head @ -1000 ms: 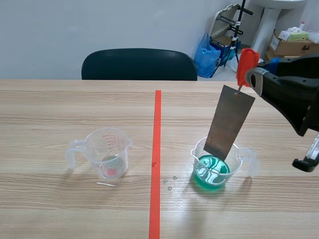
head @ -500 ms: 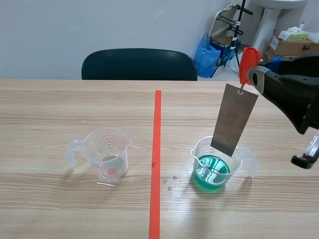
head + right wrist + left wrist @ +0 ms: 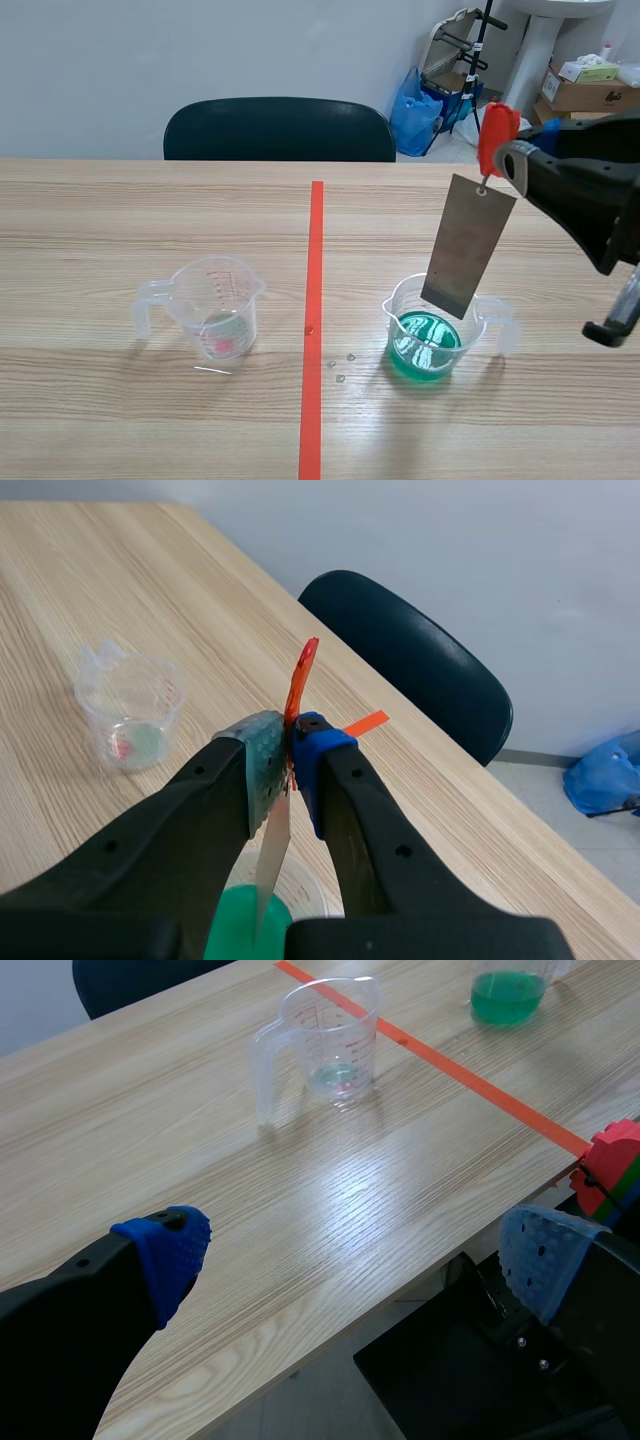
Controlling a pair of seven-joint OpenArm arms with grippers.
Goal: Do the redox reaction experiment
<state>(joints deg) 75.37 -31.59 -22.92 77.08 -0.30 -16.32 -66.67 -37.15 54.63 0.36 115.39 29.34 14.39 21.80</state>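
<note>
A grey metal plate hangs tilted from a red clip, and my right gripper is shut on that clip. The plate's lower end sits at the mouth of a clear beaker of green liquid; I cannot tell whether it touches the liquid. In the right wrist view the clip is pinched by my right gripper, with the plate dropping toward the green beaker. A clear measuring cup holding a little liquid stands left of the tape. My left gripper is open near the table's front edge, nothing in it.
An orange-red tape line divides the table. A few droplets lie beside the green beaker. A dark chair stands at the far edge. Below the front edge are a black base and a red part.
My right gripper has stayed still and the hanging plate has swung slightly to the right; the plate's lower end stays at the beaker's mouth. The cups have not moved.
</note>
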